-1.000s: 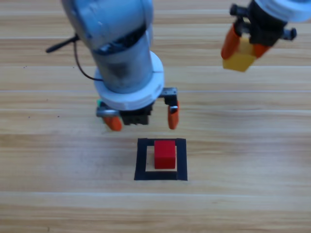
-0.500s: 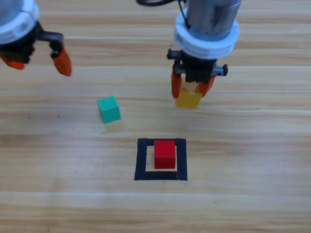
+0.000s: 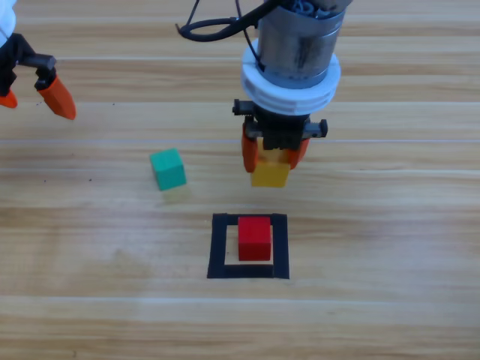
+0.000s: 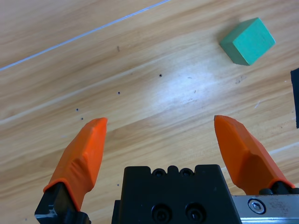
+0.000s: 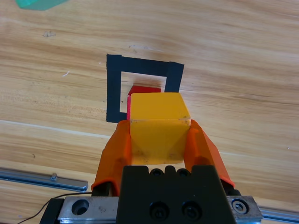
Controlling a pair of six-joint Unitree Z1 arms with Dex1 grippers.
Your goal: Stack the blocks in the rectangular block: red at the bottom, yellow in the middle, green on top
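**Yellow cube carried toward the red one in the taped square**

The right hand (image 3: 273, 154) is clamped on the yellow cube (image 3: 270, 174), one orange jaw pressed to each of two opposite faces, so the cube hangs level with its underside free to be set down. In the right wrist view the yellow cube (image 5: 159, 126) sits squarely between the jaws, and the red cube (image 5: 140, 91) shows just past its far edge, which suggests the hand is lined up toward the drop spot but not yet over it. From above, the carried cube is clear of the tape, a little toward the tabletop's far edge from it.

The red cube (image 3: 254, 238) rests inside the black tape square (image 3: 217, 247), roughly centred, bare wood visible around it: the bottom layer looks done, and the yellow layer is the step in hand.

The green cube (image 3: 167, 169) lies loose on the tabletop (image 3: 390, 225), left of the square and well apart from it, awaiting its turn.

The left hand (image 3: 30, 86) waits near the tabletop's far left corner, jaws spread wide with nothing between them; its wrist view shows the green cube (image 4: 247, 41) off ahead.
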